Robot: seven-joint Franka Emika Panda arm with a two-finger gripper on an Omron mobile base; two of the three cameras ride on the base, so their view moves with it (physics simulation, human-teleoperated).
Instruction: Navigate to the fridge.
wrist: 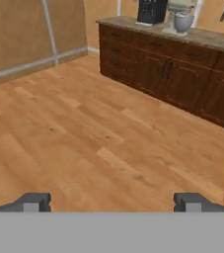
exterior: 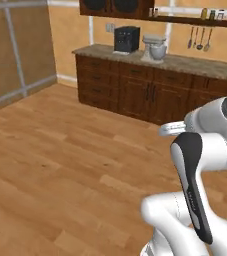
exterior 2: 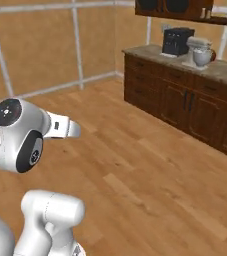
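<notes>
While base faces dark-cabinet desk (exterior: 185,64) with coffee machine (exterior: 126,39) and stand mixer (exterior: 154,48), step looks like search-and-drive. Claw (wrist: 111,202) spread wide, empty. Fridge location unknown; next likely base turn to find it.

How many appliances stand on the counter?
2: a black coffee machine near the counter's left end, and a grey stand mixer just right of it. More may stand beyond the frame.
</notes>
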